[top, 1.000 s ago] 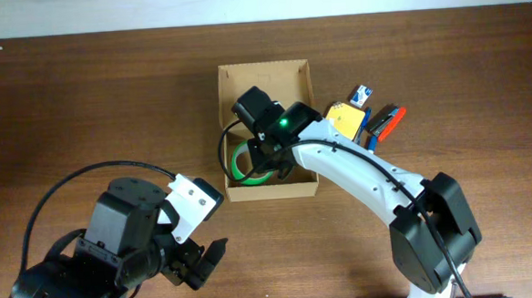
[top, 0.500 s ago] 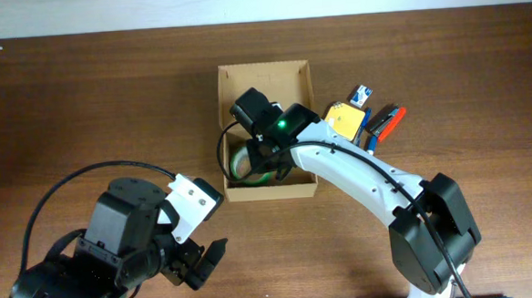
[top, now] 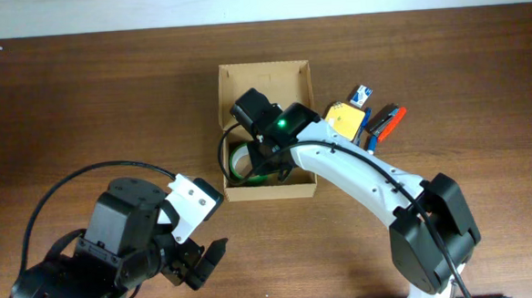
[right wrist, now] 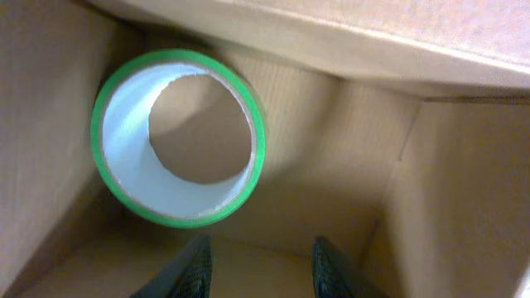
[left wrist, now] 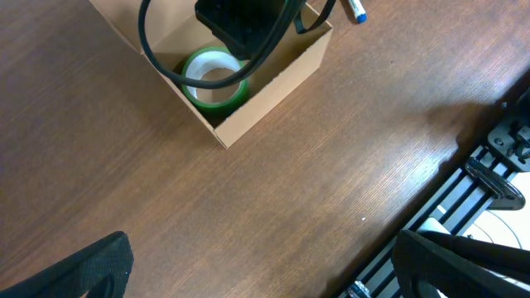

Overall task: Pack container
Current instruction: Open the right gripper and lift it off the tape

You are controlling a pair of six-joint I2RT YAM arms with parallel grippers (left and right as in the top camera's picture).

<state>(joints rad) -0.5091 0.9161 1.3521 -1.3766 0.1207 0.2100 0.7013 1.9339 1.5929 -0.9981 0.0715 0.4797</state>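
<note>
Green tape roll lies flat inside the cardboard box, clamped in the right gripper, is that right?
Not quite. The green tape roll does lie flat inside the cardboard box, but the right gripper is not clamped on it. The right wrist view shows the gripper open, with the roll lying free beyond its fingertips.

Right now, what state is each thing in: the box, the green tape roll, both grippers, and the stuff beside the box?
container: open on top, tape roll inside.
green tape roll: lying flat in a corner of the container, not gripped.
right gripper: open, above the container floor beside the roll.
left gripper: open, empty, above the table.
yellow item: on the table beside the container, not packed.
</note>
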